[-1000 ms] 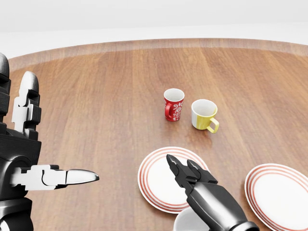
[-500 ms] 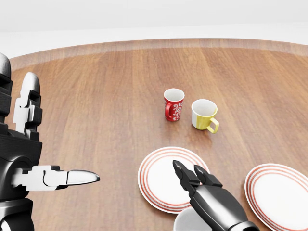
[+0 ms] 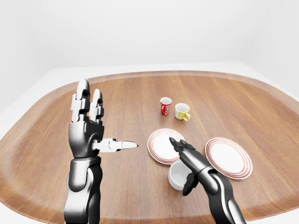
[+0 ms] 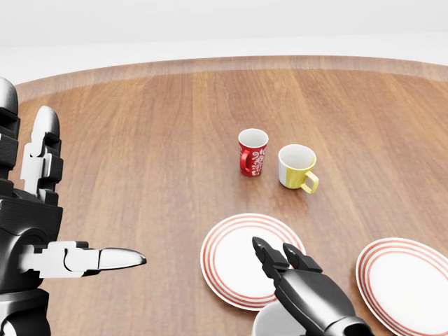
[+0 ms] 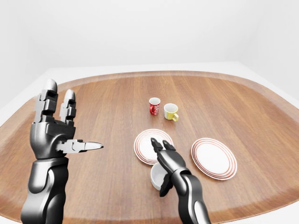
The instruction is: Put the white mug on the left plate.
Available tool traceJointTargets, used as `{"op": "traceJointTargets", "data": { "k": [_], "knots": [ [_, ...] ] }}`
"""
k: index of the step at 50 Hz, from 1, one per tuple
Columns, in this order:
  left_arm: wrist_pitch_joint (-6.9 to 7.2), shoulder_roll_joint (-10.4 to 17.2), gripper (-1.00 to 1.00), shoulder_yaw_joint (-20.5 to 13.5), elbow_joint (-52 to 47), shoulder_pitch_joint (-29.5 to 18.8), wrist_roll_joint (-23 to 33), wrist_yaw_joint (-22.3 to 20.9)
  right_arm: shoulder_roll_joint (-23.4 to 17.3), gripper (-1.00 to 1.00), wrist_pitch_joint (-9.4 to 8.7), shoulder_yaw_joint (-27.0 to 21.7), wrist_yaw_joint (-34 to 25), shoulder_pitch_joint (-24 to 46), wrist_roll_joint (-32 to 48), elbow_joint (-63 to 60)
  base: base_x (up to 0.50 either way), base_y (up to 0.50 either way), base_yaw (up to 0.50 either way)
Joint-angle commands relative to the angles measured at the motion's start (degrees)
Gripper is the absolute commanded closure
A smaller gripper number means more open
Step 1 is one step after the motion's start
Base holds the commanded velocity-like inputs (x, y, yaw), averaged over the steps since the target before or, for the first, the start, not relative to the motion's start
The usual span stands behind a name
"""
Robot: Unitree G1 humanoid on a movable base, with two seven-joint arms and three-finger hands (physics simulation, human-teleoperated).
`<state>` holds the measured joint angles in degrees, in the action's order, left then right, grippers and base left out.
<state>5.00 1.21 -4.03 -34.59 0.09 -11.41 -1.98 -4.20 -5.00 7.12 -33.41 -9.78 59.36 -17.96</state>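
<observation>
Mug: white mug (image 3: 178, 175) under right hand (image 3: 188, 158) | fingers (image 3: 178, 145) apart, around it | left hand (image 3: 88, 133) fingers spread

Your count, taken from left plate (image 3: 163, 145) as landmark:

- Plates: two. Left plate itself; right plate (image 3: 229, 157) to its right, apart from it.
- Mugs: three. White mug (image 3: 179, 176) just below left plate in left-eye view; red mug (image 3: 165, 106) above it; yellow mug (image 3: 182, 111) up and right, beside red.
- Tables: one, wooden table (image 3: 135, 98).
- Robot hands: two, left hand (image 3: 88, 132) and right hand (image 3: 190, 161).
</observation>
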Motion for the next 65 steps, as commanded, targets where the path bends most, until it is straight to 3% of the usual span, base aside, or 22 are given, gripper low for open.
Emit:
{"op": "traceJointTargets", "data": {
  "k": [1,65],
  "knots": [
    [0.00,0.0,-1.00,0.0,0.0,0.0,0.0,0.0,0.1,-1.00,0.00,0.3,0.0,0.8,1.1,1.2,0.00,0.00,0.00],
    [0.00,0.0,-1.00,0.0,0.1,0.1,0.0,0.0,0.4,-1.00,0.00,2.7,2.9,1.9,3.1,6.8,0.00,0.00,0.00]
  ]
}}
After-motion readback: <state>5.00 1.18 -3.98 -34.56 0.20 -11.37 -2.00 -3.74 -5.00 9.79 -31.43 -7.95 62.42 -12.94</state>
